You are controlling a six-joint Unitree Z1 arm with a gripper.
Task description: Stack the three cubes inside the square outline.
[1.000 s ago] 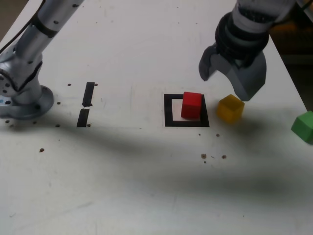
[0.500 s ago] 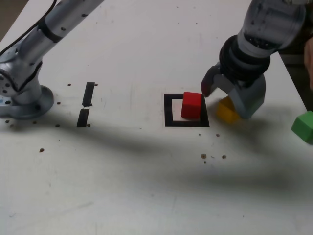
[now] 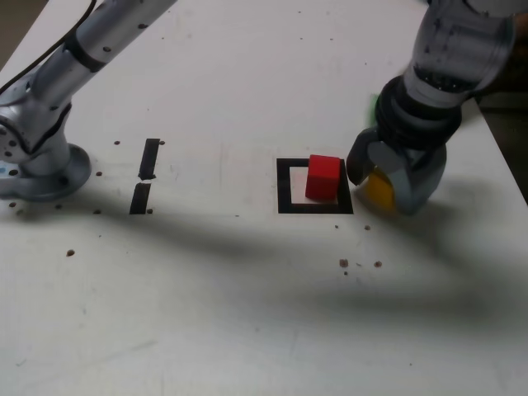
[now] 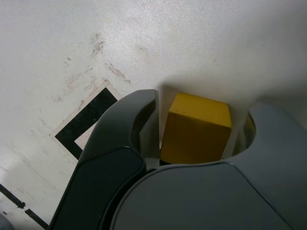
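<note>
The solid red cube point(image 3: 323, 178) sits within a black tape square point(image 3: 285, 198) with a white centre. The smooth block point(image 4: 196, 132) is solid yellow.

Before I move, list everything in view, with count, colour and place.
Red cube: one, red, within the outline, toward the exterior view's right side of it.
Yellow cube: one, yellow, between the tool's jaws, outside the outline.
Green object: one, green, mostly hidden behind the tool; too blurred to place exactly.
Square outline: one, black, on the table.
Tape strips: two, black, between arm base and outline.
Table: one, white, with scattered dark specks.
Cable: one, black, along the arm.
Arm: one, grey, base at the exterior view's left.
Tool: one, grey, open around the yellow cube.
</note>
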